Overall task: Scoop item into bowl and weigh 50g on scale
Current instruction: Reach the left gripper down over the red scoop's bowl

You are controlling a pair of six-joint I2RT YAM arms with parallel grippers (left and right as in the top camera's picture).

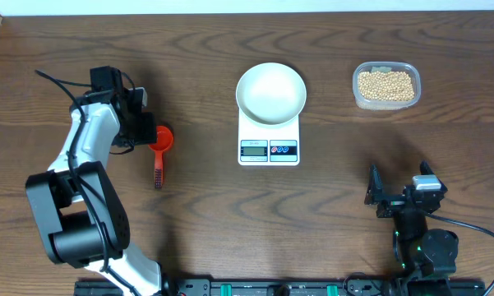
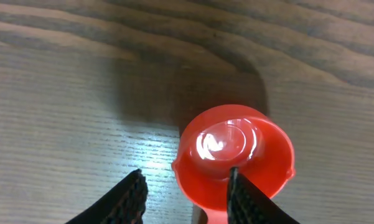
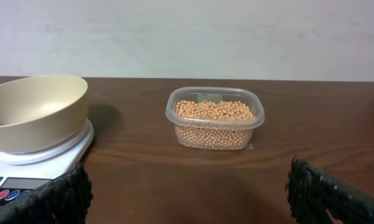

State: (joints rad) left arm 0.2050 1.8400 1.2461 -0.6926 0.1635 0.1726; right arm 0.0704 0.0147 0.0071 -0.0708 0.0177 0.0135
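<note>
Beans (image 1: 385,85) were seen unscooped in the tub (image 1: 386,106), the bowl (image 1: 270,92) on the scale (image 1: 269,131) empty; the scoop (image 1: 160,138) was approached, ungripped, by the half-narrowed left end effector (image 2: 185,174), the right end effector (image 3: 188,167) spread wide.

Red scoop (image 1: 160,140), cream bowl (image 1: 270,93), white scale (image 1: 248,131) (blue, red buttons (image 1: 284,149)), tan beans (image 1: 385,85).

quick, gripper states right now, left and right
left gripper: open, jaws above the red scoop, no grip yet
right gripper: open, empty
</note>
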